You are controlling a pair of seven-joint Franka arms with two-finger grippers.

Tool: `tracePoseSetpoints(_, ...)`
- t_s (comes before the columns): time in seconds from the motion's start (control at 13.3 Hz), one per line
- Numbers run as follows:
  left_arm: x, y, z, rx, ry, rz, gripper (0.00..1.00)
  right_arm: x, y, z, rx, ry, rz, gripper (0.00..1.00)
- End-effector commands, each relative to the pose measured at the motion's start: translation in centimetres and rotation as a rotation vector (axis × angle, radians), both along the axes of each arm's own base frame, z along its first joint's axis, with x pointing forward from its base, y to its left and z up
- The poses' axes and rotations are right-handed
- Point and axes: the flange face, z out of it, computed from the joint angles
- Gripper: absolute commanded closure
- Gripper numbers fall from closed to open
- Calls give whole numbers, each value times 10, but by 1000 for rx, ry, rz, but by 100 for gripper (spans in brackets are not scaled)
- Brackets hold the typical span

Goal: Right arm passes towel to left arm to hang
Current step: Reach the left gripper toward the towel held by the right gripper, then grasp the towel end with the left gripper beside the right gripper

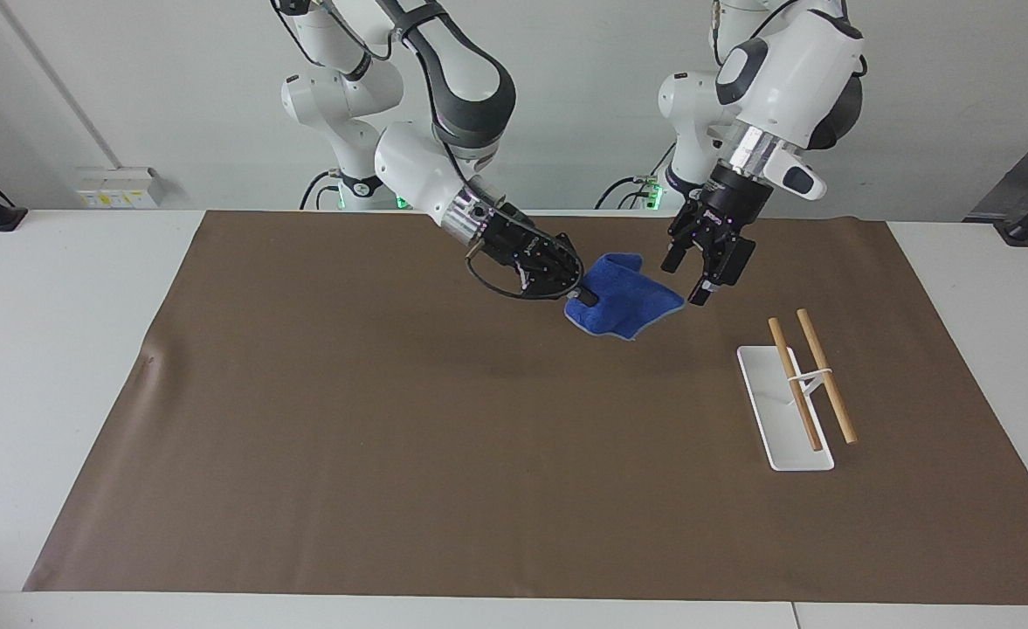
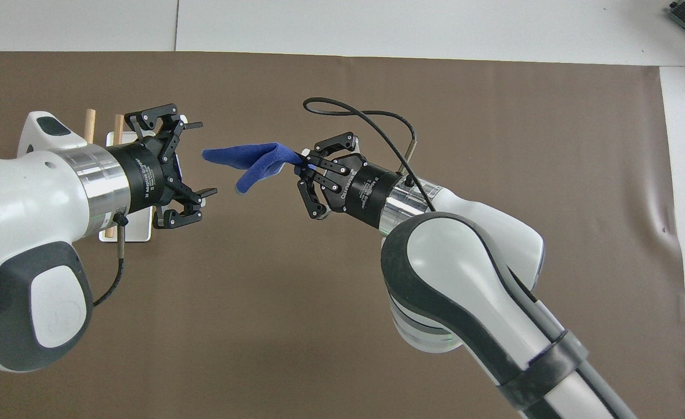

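Towel (image 1: pixel 623 301): pinched at one corner by right end effector (image 1: pixel 585 297), up in the air over brown mat (image 1: pixel 391 419) on desk. Held out flat and sideways, loose end pointing toward left arm. Probably held that way so that a free edge sticks out, easy for the other arm to take. One flap droops down a little in the overhead view (image 2: pixel 249 163).

Right end effector (image 2: pixel 306 166): fingers pressed together on the cloth, gripping just a small bit at the edge. Leaves most of the towel free for the pass.

Left end effector (image 1: pixel 688 281): fingers spread wide, turned to face the loose end, just beside it. Looks not yet touching. Open wide, likely so the cloth can slip in between (image 2: pixel 202 157).

Rack (image 1: pixel 797 393): white base with two wooden bars, on the mat toward left arm's end of desk. Set there within easy reach of left arm, most likely for the hanging step. Nothing on it yet.

Pass not yet done. Next, likely: closing on the free end, then letting go at the pinched corner.
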Motion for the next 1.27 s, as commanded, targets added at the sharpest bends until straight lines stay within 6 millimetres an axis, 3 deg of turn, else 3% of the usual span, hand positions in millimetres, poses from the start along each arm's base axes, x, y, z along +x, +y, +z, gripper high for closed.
tracePoseSetpoints(0.0,-7,-3,-9,-19,-9,20,0,0,7,1,-18,-54,17,100)
tracePoseSetpoints(0.3,-6,-16,-18,-21,-25,8,0,-1,9,0,-55,-114,47,100)
tracePoseSetpoints(0.82,-8,-25,-34,-8,-38,-14,23,-2,10,-1,-63,-122,52,100)
tracePoseSetpoints(0.97,-9,-27,-35,-2,-40,-27,38,-2,10,-1,-63,-122,52,100)
tracePoseSetpoints(1.2,-8,-26,-35,16,-50,-59,71,-2,10,-1,-62,-120,51,100)
